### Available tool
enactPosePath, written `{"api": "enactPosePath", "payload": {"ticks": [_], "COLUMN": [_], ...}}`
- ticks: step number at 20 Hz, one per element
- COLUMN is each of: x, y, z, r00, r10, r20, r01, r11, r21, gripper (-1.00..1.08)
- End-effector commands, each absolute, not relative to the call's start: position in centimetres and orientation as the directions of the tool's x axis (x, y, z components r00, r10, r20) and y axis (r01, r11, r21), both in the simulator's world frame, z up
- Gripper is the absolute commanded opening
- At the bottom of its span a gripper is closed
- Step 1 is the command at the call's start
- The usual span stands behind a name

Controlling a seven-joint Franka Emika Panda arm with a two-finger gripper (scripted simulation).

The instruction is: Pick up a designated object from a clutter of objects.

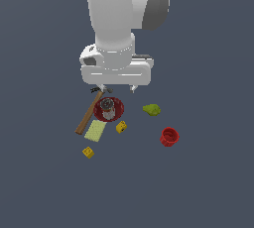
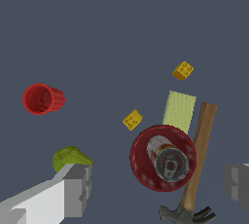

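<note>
My gripper point(image 2: 156, 189) hangs open; I judge the can point(image 2: 168, 159) rigid, light, slick: clamp its sides above the bowl point(image 2: 141, 162).

A simulated test scene — no room, walls or furniture appear. A flat, uniform slate-blue tabletop point(image 1: 208, 187) fills both views, carrying flatly shaded rendered objects beneath a white robot arm point(image 1: 116, 19).

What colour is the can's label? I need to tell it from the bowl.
Red and white, under a grey metal top; the can shows best in the wrist view.
</note>
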State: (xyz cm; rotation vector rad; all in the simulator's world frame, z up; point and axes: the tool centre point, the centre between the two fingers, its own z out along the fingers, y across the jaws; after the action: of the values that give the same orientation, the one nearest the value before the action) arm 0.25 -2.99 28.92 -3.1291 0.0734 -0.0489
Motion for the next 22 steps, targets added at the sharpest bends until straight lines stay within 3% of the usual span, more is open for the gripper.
{"api": "enactPosePath", "payload": {"ticks": [1, 12, 22], "x": [-0.2, -4.6, -7.6], "y": [-3.8, -8.0, -9.7], "z": [27.2, 17.6, 13.6], "r00": [0.997, 0.975, 0.957], "r10": [-0.073, -0.220, -0.290], "r20": [0.027, 0.009, 0.001], "r01": [-0.072, -0.220, -0.290], "r11": [-0.997, -0.975, -0.957], "r21": [-0.012, -0.007, -0.001], "gripper": [1.00, 1.00, 1.00]}}
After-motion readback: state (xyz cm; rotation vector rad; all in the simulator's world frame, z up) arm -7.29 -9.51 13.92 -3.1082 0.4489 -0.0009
